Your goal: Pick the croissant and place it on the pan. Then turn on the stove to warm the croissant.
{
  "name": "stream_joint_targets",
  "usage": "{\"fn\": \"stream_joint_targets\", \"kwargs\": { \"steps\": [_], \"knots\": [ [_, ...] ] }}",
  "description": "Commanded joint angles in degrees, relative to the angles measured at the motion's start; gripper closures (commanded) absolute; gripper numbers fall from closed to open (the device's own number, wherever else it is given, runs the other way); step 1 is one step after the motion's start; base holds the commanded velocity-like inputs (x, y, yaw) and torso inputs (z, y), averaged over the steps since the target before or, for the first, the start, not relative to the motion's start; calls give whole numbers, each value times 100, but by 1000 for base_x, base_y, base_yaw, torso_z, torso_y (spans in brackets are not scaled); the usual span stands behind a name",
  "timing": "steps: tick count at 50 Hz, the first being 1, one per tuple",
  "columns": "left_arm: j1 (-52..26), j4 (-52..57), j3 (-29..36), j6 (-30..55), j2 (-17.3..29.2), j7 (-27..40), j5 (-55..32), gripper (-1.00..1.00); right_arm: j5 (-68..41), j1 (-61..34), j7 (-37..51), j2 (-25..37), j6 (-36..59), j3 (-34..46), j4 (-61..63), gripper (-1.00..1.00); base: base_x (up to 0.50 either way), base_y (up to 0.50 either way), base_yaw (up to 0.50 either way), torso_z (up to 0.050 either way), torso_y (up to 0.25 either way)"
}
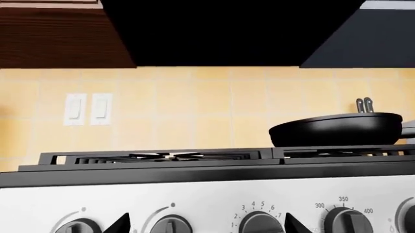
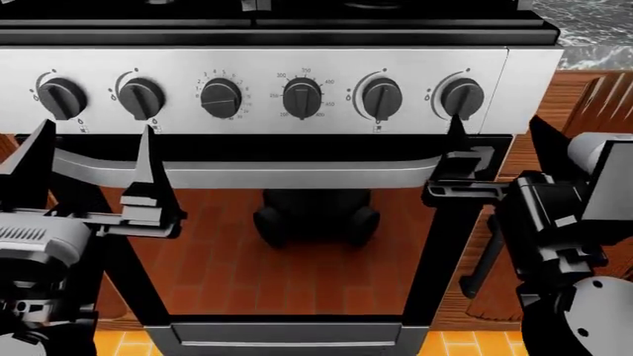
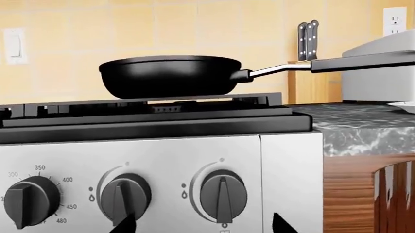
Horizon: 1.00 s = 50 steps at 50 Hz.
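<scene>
The stove [image 2: 277, 67] fills the head view with its steel panel, six dark knobs and oven handle bar [image 2: 296, 174]. The black pan [image 3: 170, 75] sits on the right rear grate, handle pointing right; it also shows in the left wrist view [image 1: 337, 128]. Its inside is hidden and the croissant is not in view. My left gripper [image 2: 96, 130] is open and empty in front of the two leftmost knobs [image 1: 207, 225]. My right gripper [image 2: 494, 126] is open and empty, just below the rightmost knob [image 2: 461, 96], which sits between its fingertips in the right wrist view [image 3: 204, 224].
A marbled grey counter [image 3: 363, 128] lies right of the stove, with a toaster [image 3: 382, 68], a knife block [image 3: 308, 58] and a white plate's edge [image 3: 405, 106]. Wall switches [image 1: 87, 109] are on the tiled backsplash. A dark hood [image 1: 227, 29] hangs overhead.
</scene>
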<state>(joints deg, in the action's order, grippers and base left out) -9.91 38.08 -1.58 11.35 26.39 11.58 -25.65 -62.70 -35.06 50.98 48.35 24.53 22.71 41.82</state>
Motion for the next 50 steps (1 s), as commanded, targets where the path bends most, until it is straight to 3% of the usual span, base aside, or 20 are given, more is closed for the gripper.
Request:
{"fn": "stream_joint_targets", "kwargs": {
  "steps": [1, 50],
  "knots": [
    [-30, -118, 0, -37, -21, -3, -34, -100, 117, -221, -94, -310, 18, 103, -441, -100, 0, 0, 0, 0, 0],
    [-1, -431, -21, -229, -50, -37, -134, -100, 946, -1014, -98, -649, 766, 862, -991, -100, 0, 0, 0, 0, 0]
  ]
}}
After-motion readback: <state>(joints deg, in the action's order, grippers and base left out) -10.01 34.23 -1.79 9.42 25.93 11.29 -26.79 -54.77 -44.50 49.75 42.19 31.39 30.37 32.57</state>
